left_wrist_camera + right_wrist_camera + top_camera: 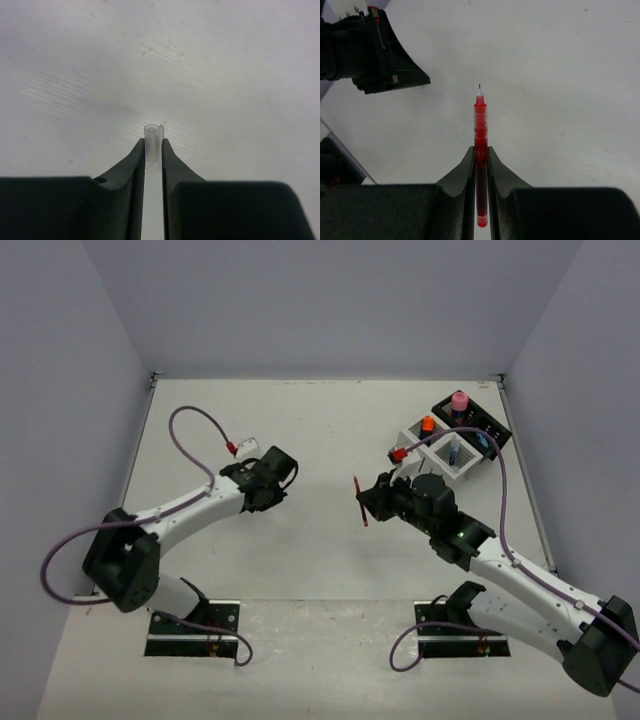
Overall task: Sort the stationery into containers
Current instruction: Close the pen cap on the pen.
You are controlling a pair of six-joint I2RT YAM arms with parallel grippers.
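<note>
Top external view: a pale worktop [320, 430] was seen enclosed by plain walls, with the left arm [180, 510] reaching up from the lower left and the right arm [520, 580] from the lower right. At the upper right of the frame two containers were set side by side: a white box [440, 443] and, just behind it toward the corner, a black box [495, 430]. A pink cylinder [459, 400] was seen upright in the black box. An orange-capped highlighter [428, 425] stood in one compartment of the white box and a blue pen [455, 452] in the other.

The right hand [365, 502] was held near the middle of the frame, just below and left of the white box, with a red pen [361, 502] across its tip. In the right wrist view its fingers [467, 165] were seen pressed together on the red pen, whose fine tip pointed away toward the top of the frame, above the worktop.

The left hand [280, 470] was held left of centre, well apart from the boxes. In the left wrist view it was seen closed narrowly on a small clear tube [153, 132], whose open end stuck out past the fingertips.
</note>
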